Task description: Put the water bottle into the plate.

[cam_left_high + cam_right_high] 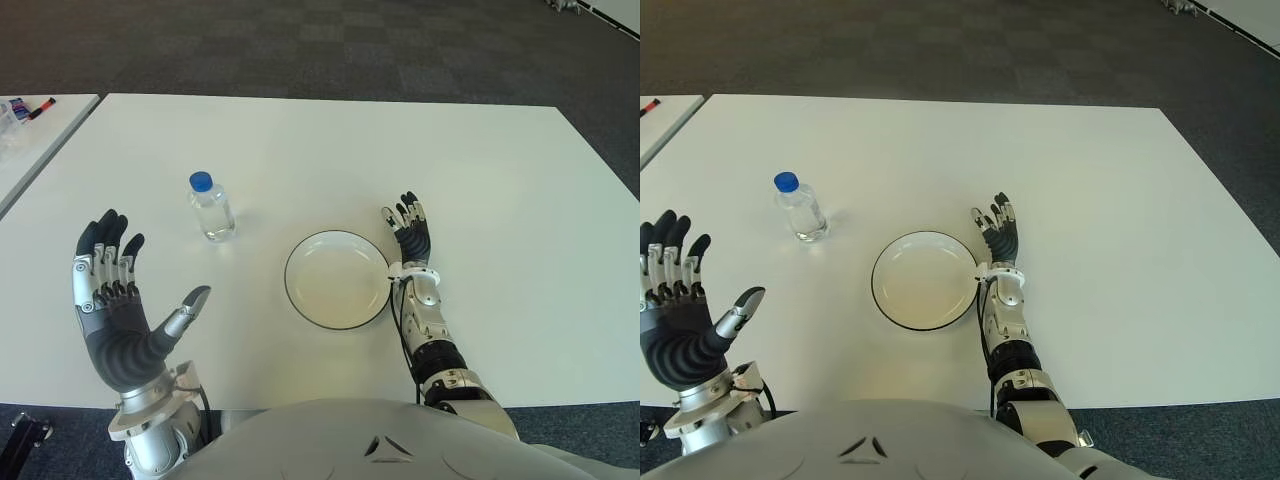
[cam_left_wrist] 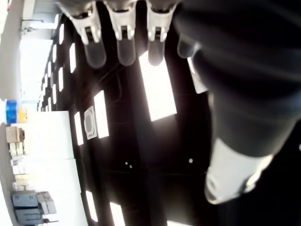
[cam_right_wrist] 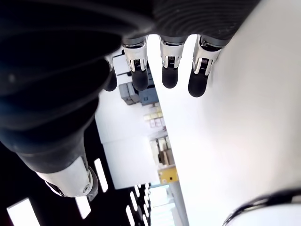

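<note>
left hand – raised, fingers spread | right hand – flat, fingers extended

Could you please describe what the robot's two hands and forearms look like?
The left hand and right hand match: black ribbed rubbery palms and fingertips, silver-grey metal finger segments, silver wrist collars. The right forearm is silver with black bands, and a black cable runs along it.
</note>
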`<move>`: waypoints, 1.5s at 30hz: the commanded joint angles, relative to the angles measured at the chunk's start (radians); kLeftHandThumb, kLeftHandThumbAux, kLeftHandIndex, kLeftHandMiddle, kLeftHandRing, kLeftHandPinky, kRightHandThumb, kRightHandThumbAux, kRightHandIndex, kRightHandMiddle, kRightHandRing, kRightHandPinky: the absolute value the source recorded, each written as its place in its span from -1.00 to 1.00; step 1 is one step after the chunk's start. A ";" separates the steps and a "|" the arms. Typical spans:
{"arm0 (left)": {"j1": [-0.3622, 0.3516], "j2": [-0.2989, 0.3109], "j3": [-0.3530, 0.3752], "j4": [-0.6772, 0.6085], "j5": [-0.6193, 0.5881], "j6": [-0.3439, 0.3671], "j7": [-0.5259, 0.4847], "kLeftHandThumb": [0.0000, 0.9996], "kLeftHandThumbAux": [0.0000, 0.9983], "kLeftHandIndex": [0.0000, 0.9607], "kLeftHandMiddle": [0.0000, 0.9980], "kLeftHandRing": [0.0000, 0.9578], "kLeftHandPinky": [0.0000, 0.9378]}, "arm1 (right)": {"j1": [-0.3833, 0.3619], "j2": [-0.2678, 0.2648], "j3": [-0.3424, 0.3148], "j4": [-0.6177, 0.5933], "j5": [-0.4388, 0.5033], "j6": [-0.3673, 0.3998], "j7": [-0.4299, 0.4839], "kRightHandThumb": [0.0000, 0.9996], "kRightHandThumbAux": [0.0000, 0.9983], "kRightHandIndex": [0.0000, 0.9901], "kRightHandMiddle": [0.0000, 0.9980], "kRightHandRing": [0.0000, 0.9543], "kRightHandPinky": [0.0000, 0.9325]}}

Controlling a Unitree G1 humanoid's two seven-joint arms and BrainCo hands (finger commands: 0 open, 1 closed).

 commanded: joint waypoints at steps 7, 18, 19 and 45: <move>-0.318 -0.061 0.219 0.070 0.491 0.193 0.243 -0.99 0.33 -0.79 -0.71 -0.72 -0.69 | 0.022 0.072 -0.011 0.057 0.004 0.042 -0.003 -0.90 0.50 -0.85 -0.86 -0.89 -0.79; -0.262 -0.103 0.265 0.024 0.788 0.348 0.354 -1.00 0.25 -0.71 -0.68 -0.57 -0.28 | 0.016 0.072 -0.017 0.073 0.012 0.034 0.003 -0.88 0.50 -0.86 -0.86 -0.89 -0.79; -0.262 -0.104 0.263 0.022 0.797 0.360 0.353 -1.00 0.25 -0.71 -0.68 -0.55 -0.21 | 0.016 0.072 -0.017 0.074 0.012 0.034 0.003 -0.88 0.50 -0.86 -0.87 -0.89 -0.80; -0.302 -0.018 0.153 0.067 0.844 0.552 0.284 -1.00 0.41 -0.76 -0.79 -0.80 -0.79 | 0.009 0.075 -0.032 0.087 0.011 0.027 0.015 -0.94 0.52 -0.88 -0.88 -0.90 -0.80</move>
